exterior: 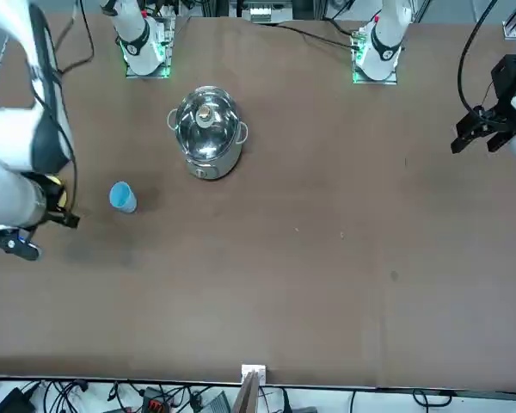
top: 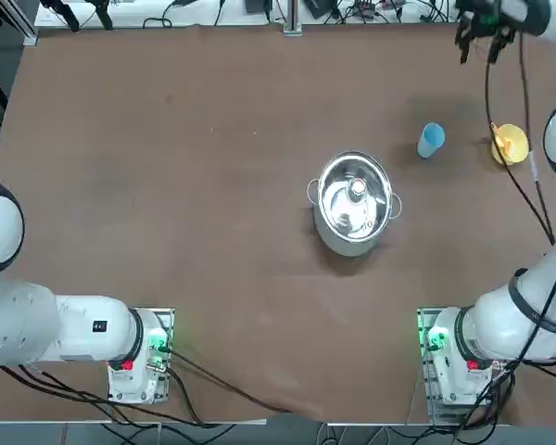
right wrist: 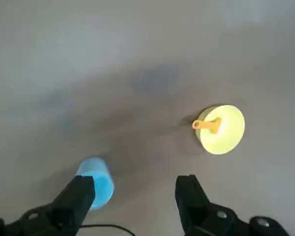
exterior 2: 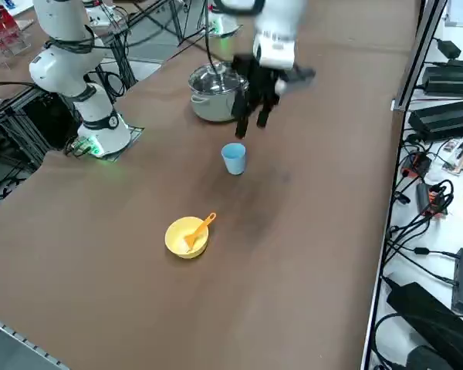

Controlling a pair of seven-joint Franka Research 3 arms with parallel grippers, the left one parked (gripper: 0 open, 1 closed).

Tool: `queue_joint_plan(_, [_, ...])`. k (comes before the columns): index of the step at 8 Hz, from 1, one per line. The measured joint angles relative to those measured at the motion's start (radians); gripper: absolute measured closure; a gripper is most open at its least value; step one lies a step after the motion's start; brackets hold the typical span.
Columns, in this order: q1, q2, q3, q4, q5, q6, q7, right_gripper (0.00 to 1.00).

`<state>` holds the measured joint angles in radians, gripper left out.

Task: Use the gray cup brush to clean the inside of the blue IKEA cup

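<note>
Right gripper (right wrist: 135, 196) raised high above the brown table (top: 167, 185), fingers spread wide with only air between them, holding nothing. In the top view, black gripper (top: 482, 32) at the upper right corner of the frame; in the right side view (exterior 2: 251, 119), hanging dark near the upper centre, above and just behind the cup.

Small light-blue plastic tumbler (top: 430, 141) standing upright on the table, right of centre in the upper half of the top view, at mid-left in the front view (exterior: 122, 197), just above centre in the right side view (exterior 2: 233, 159).

Slim orange-handled stick brush (exterior 2: 201, 229) lying tilted in the small yellow bowl (exterior 2: 181, 243), handle poking out over the rim; bowl near the right edge of the top view (top: 511, 150), beside the tumbler but apart from it.

Shiny steel pot with two side handles (top: 354, 204) near the centre of the top view, lower left of the tumbler, well apart.

In the wrist view, tumbler (right wrist: 96, 182) just beside one finger; bowl (right wrist: 226, 135) and brush handle (right wrist: 207, 125) farther off.
</note>
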<state>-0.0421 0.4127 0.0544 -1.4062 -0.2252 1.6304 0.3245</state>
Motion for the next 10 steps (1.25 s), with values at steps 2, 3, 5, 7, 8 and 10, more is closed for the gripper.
queue_joint_plan(2, [-0.043, -0.055, -0.009, 0.074, 0.144, -0.072, -0.193, 0.0])
queue_joint_plan(3, [-0.08, -0.089, -0.009, 0.083, 0.219, -0.078, -0.267, 0.0])
queue_joint_plan(5, [-0.101, -0.156, -0.005, 0.086, 0.264, -0.08, -0.303, 0.0])
queue_joint_plan(7, [-0.061, -0.227, -0.014, 0.046, 0.264, -0.092, -0.302, 0.0])
queue_joint_plan(8, [-0.007, -0.27, -0.061, -0.002, 0.263, -0.093, -0.302, 0.0])
queue_joint_plan(10, [0.114, -0.368, -0.176, -0.121, 0.263, -0.072, -0.302, 0.0])
